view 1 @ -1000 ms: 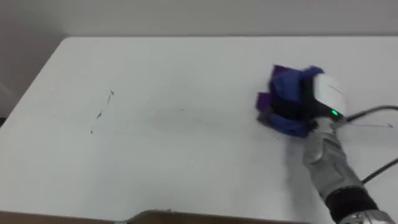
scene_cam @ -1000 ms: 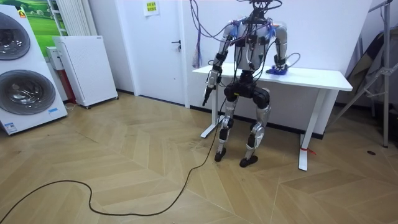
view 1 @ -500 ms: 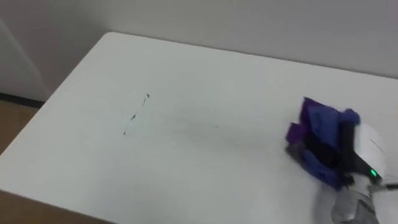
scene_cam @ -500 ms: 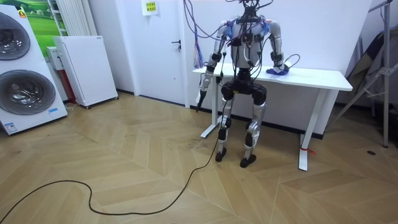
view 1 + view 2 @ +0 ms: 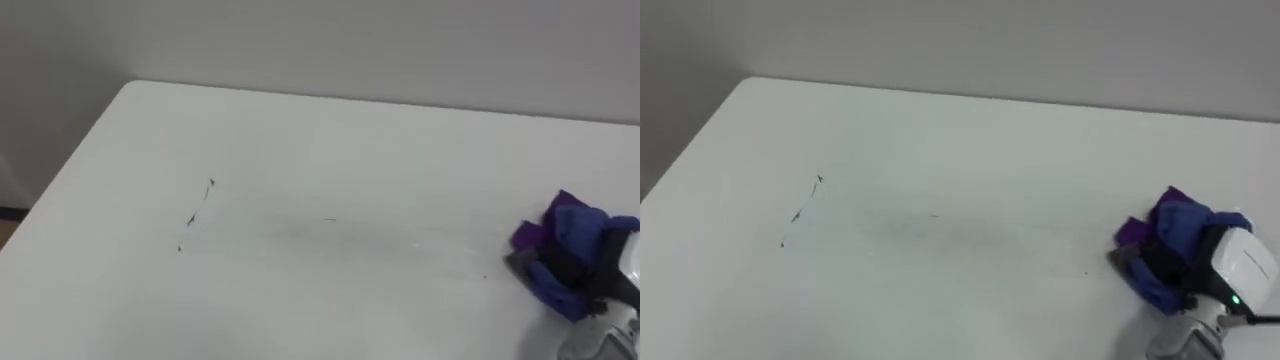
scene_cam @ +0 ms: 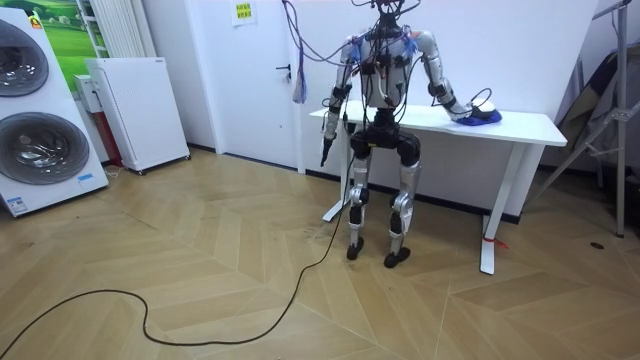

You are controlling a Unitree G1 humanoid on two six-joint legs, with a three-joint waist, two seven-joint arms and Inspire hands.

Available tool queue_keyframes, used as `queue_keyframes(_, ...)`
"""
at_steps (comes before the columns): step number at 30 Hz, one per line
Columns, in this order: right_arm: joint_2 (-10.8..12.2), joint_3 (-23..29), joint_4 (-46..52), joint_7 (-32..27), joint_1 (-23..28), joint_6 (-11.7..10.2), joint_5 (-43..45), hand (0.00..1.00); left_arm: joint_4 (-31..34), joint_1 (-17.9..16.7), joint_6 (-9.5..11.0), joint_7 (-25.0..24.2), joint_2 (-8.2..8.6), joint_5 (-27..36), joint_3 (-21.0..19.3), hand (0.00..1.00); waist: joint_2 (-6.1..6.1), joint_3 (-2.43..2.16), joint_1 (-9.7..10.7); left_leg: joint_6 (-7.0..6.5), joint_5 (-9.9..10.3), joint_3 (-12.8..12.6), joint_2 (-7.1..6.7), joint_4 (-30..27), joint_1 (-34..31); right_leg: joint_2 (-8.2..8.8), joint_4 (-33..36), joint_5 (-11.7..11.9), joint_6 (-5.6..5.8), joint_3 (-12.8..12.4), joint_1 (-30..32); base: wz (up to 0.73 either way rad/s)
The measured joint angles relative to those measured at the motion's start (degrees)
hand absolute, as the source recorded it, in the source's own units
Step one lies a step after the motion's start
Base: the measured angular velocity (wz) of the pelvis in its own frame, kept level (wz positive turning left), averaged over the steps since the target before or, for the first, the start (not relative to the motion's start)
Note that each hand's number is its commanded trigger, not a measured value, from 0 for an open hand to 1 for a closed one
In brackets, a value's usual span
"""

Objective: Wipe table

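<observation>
Right hand [image 5: 1240, 265] clamps the cloth [image 5: 1165, 245] at the bench's [image 5: 990, 150] right end. Dark marks [image 5: 800, 212] near its left end look unwiped, so most wiping likely remains. Left hand [image 6: 324, 152] hangs beside the bench.

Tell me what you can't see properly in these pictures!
- Left eye view: the right hand is cut off by the picture's edge.
- Eye views: the purple cloth hides the table beneath it.
- Eye views: the dark marks are too small to identify.
- Room view: the left hand is too small to read.
</observation>
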State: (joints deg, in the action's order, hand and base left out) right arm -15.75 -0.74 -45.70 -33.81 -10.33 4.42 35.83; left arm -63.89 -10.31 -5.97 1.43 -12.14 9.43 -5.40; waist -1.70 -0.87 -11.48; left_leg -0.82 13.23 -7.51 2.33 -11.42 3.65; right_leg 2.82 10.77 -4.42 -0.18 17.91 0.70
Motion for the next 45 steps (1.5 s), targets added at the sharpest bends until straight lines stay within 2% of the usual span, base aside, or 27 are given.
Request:
queue_keyframes(1,1.58,-3.38,2.04,2.68,-2.76,1.54,2.88,1.0,-1.07,0.12,-0.34,-0.64,0.02,-0.1,-0.08,0.0,-0.23,0.29,-1.13,0.16,0.1,1.52,0.01,-0.36,-0.89,-0.33,0.03,0.46,-0.66,1.19,1.04,-0.48)
queue_keyframes(3,3.01,-7.47,2.68,6.16,-7.11,2.02,5.29,1.0,-2.85,0.54,-1.19,-1.18,0.04,-0.12,-0.01,0.0,-0.65,0.87,-1.76,0.42,0.07,3.38,0.15,-1.05,-2.31,-0.51,0.07,0.58,-1.0,2.76,1.71,0.08)
queue_keyframes(4,3.49,-9.75,2.69,8.15,-9.72,1.99,5.38,1.0,-3.01,0.45,-1.5,-1.81,0.06,-0.09,0.06,0.0,-0.92,1.4,-2.7,0.51,-0.01,4.17,0.14,-1.25,-3.15,-0.5,0.08,0.18,-1.51,3.16,2.08,0.45)
queue_keyframes(5,3.45,-10.75,2.71,9.65,-11.67,1.9,5.34,1.0,-2.78,0.13,-2.01,-2.19,0.06,-0.07,0.05,0.0,-0.85,1.54,-3.66,1.04,-0.48,4.87,0.14,-1.31,-3.83,-0.48,0.09,-0.21,-1.66,3.43,2.54,0.45)
queue_keyframes(7,3.03,-11.09,2.53,10.69,-13.17,1.51,5.06,1.0,-1.59,-1.57,-2.46,-2.2,-0.04,-0.09,-0.05,0.0,-1.27,1.63,-4.93,1.21,-1.01,6.32,0.01,-1.19,-4.7,-0.34,0.07,-0.87,-1.72,4.36,2.81,0.49)
queue_keyframes(9,2.62,-11.06,2.49,10.73,-13.27,0.53,4.77,1.0,-1.19,-4.57,-2.58,-2.14,-0.26,-0.07,-0.56,0.0,-1.09,1.4,-5.02,1.41,-1.34,7.01,-0.04,-1.33,-4.82,-0.22,0.74,-1.58,-1.7,4.43,3.12,0.37)
queue_keyframes(11,1.86,-10.69,1.74,10.68,-12.15,-1.93,3.06,1.0,-1.45,-7.46,-3.7,-2.58,-0.26,-0.09,-1.33,0.0,-0.71,1.32,-4.69,1.45,-1.43,7.51,-0.1,-1.35,-4.32,-0.26,0.83,-1.92,-1.5,4.21,2.47,0.17)
queue_keyframes(13,1.84,-9.29,0.79,9.83,-9.85,-3.87,2.37,1.0,-1.52,-8.45,-3.95,-3.11,-0.28,0.03,-1.37,0.0,-0.69,1.36,-3.56,1.45,-1.43,7.78,-0.31,-1.22,-3.17,-0.1,0.09,-2.32,-0.96,4.25,0.69,0.44)
queue_keyframes(15,1.87,-7.82,-0.05,8.65,-7.81,-4.9,1.95,1.0,-1.34,-8.14,-3.93,-3.31,-0.43,0.01,-1.38,0.0,-0.37,1.23,-2.34,1.37,-1.46,7.71,-0.83,-0.67,-1.88,0.26,-0.07,-3.57,-0.32,3.31,-0.67,0.52)
queue_keyframes(18,1.84,-5.26,-2.81,6.68,-4.81,-8.13,1.84,1.0,0.59,-7.92,-2.86,-3.26,-1.19,-0.47,-1.99,0.0,0.63,0.75,-1.74,1.03,-1.56,7.56,-1.07,0.45,-0.03,0.32,-0.31,-3.99,0.09,2.5,-2.39,0.16)
queue_keyframes(20,1.85,-1.97,-3.42,4.41,-0.99,-10.53,2.23,1.0,1.0,-7.68,-2.01,-3.23,-1.21,-1.32,-3.65,0.0,1.08,0.5,0.12,0.68,-1.37,7.1,-1.21,1.0,1.28,0.28,-1.28,-3.89,0.54,2.43,-4.45,0.14)
queue_keyframes(22,1.85,-0.32,-2.79,2.67,1.33,-10.91,2.2,1.0,1.09,-7.72,-2.11,-3.2,-1.22,-2.44,-3.76,0.0,0.8,0.27,0.78,0.27,-1.08,6.27,-1.27,1.07,1.97,0.31,-1.18,-3.84,0.81,1.68,-5.09,-0.11)
queue_keyframes(23,1.7,-0.07,-2.22,1.81,2.31,-10.94,1.59,1.0,1.78,-7.58,-2.26,-3.04,-1.23,-2.81,-3.77,0.0,0.69,0.13,1.75,0.09,-0.95,6.05,-1.29,1.11,2.03,0.28,-1.24,-3.72,0.99,1.35,-5.26,-0.16)
queue_keyframes(26,1.21,-0.08,-2.15,0.66,3.19,-11.44,0.62,1.0,3.31,-6.68,-2.25,-2.29,-1.27,-2.84,-3.78,0.0,0.41,-0.05,2.97,-0.05,-0.87,5.66,-1.42,1.2,2.36,0.3,-1.19,-3.54,1.21,0.55,-5.19,-0.08)
queue_keyframes(27,1.22,-0.11,-2.27,0.54,3.25,-11.5,0.62,1.0,3.85,-6.68,-2.24,-2.1,-1.27,-2.86,-3.78,0.0,0.35,-0.08,3.2,-0.06,-0.88,5.66,-1.44,1.37,2.64,0.3,-1.21,-3.53,1.23,0.55,-5.4,-0.03)
queue_keyframes(29,1.18,-0.1,-2.79,0.16,3.81,-11.82,0.59,1.0,5.47,-6.73,-2.14,-1.84,-1.26,-2.82,-3.76,0.0,-0.07,-0.42,3.65,-0.09,-0.87,5.63,-1.48,2.06,3.97,0.26,-1.17,-3.56,1.29,0.03,-6.35,-0.02)
queue_keyframes(34,1.17,-0.08,-2.86,0.22,4.21,-11.84,0.69,1.0,6.52,-7.3,-2.07,-1.58,-0.75,-2.75,-3.74,0.0,-0.59,-0.7,3.84,-0.12,-0.86,5.15,-1.49,2.78,5.27,0.17,-1.2,-3.6,1.36,-0.93,-7.34,-0.04)
queue_keyframes(35,1.18,-0.08,-2.93,0.23,4.28,-11.83,0.66,0.92,6.49,-7.74,-2.16,-1.58,-0.54,-2.67,-3.74,0.0,-0.66,-0.67,3.78,-0.17,-0.83,5.08,-1.48,2.88,5.62,0.13,-1.21,-3.61,1.37,-1.02,-7.62,-0.05)
queue_keyframes(36,1.18,-0.08,-2.94,0.23,4.36,-11.82,0.66,0.77,6.48,-8.02,-2.16,-1.58,-0.47,-2.66,-3.74,0.0,-0.66,-0.67,3.77,-0.21,-0.8,5.11,-1.48,2.88,5.72,0.13,-1.2,-3.63,1.41,-0.99,-7.78,0.0)
queue_keyframes(37,1.17,-0.08,-2.94,0.24,4.45,-11.73,0.63,0.56,6.44,-8.53,-2.22,-1.58,-0.35,-2.71,-3.74,0.0,-0.65,-0.66,3.76,-0.23,-0.79,5.16,-1.48,2.9,5.83,0.14,-1.21,-3.64,1.43,-0.91,-7.95,0.03)
queue_keyframes(38,1.18,-0.08,-2.94,0.24,4.44,-11.54,0.61,0.07,6.41,-9.07,-2.33,-1.58,-0.31,-2.73,-3.56,0.0,-0.64,-0.66,3.75,-0.24,-0.78,5.23,-1.48,2.89,5.85,0.17,-1.2,-3.65,1.43,-0.82,-7.99,0.03)
queue_keyframes(39,1.18,-0.08,-2.93,0.24,4.44,-11.46,0.57,0.0,6.41,-9.36,-2.34,-1.59,-0.3,-2.72,-3.41,0.0,-0.64,-0.66,3.74,-0.24,-0.77,5.25,-1.48,2.9,5.86,0.18,-1.21,-3.65,1.45,-0.79,-8.04,0.03)
queue_keyframes(45,0.6,-0.16,-2.86,1.58,4.73,-9.77,0.01,0.0,6.2,-10.86,-2.46,-2.17,0.08,-2.68,-2.58,0.0,-0.38,-0.48,3.59,-0.22,-0.76,5.45,-1.46,2.89,6.18,0.2,-1.2,-3.68,1.49,-0.66,-8.63,0.01)
